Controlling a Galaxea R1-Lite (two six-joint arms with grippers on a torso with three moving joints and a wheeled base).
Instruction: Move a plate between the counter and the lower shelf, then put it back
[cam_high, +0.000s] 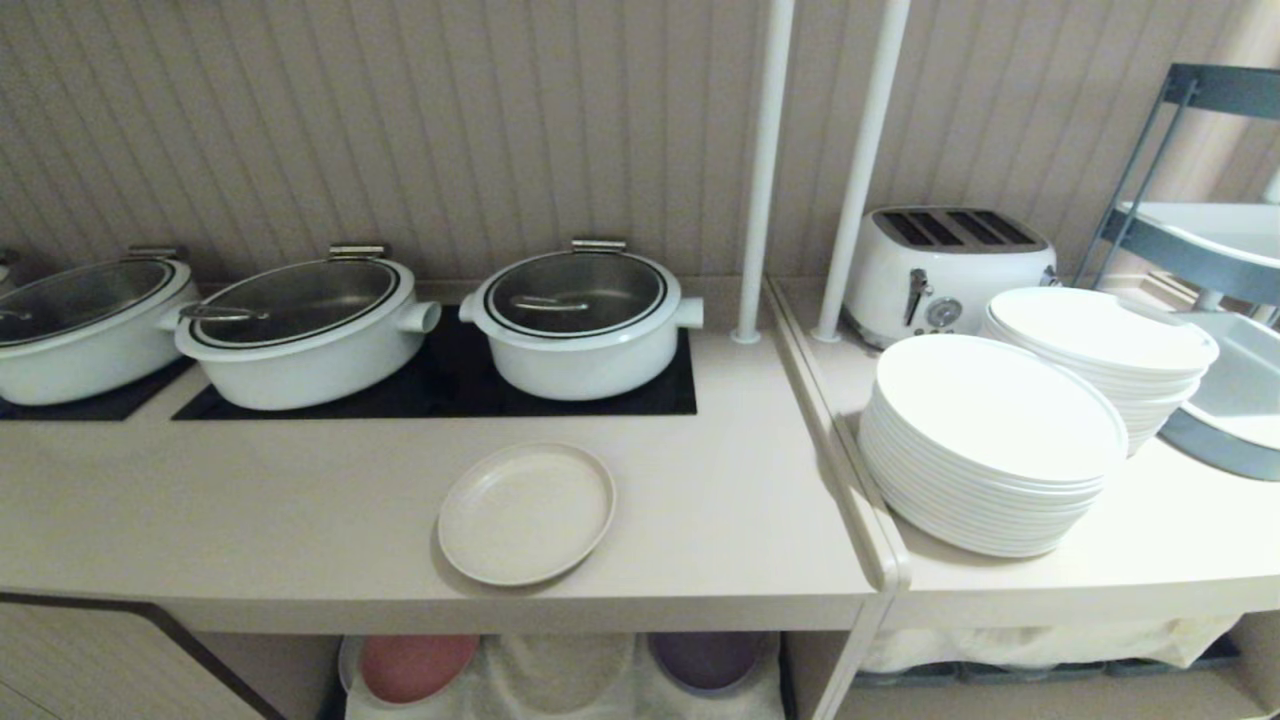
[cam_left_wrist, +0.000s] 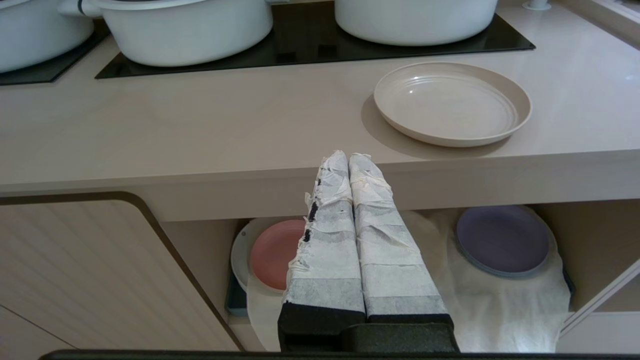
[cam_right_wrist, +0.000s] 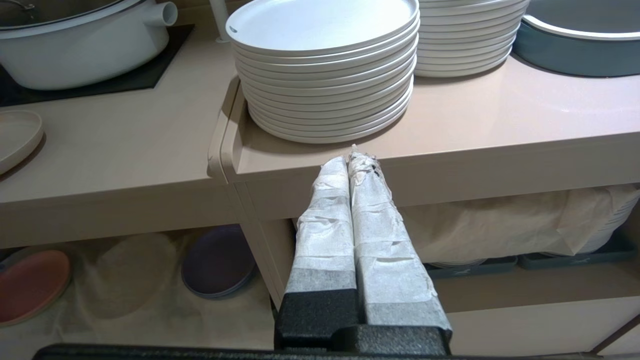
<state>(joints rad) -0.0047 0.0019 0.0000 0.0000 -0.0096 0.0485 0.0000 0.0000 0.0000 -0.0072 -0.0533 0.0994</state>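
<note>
Plate (cam_high: 526, 513) flat on counter (cam_high: 250, 500), near front edge, just in front of black panel (cam_high: 450, 385) under the pots. Nothing on it, nothing touching it.

Rel. to plate:
- 3 white lidded pots (cam_high: 582, 320) behind it, on black panels; rightmost pot directly behind.
- 2 white poles (cam_high: 765, 170) behind and to its right, at counter's end.
- Side surface to its right w/ 2 stacks of big white plates (cam_high: 990, 440); white toaster (cam_high: 945, 265) behind those.
- Lower shelf (cam_left_wrist: 590, 235) beneath it, under counter's front edge: white cloth (cam_left_wrist: 505, 310), pink plate (cam_left_wrist: 272, 252) below-left, purple plate (cam_left_wrist: 502, 240) below-right. Cloth between the two is bare.

Left hand (cam_left_wrist: 348, 156): fingers pressed together, taped pads touching full length, holding nothing. Sits in front of counter's front edge, below and left of plate, apart from it. Not in head view.

Right hand (cam_right_wrist: 348, 159): fingers also pressed together, empty. Sits well right of plate, in front of the side surface's edge, just below nearer white stack. Plate only shows as a sliver (cam_right_wrist: 17, 137) at edge of right wrist view. Not in head view.

Both hands clear of everything.
</note>
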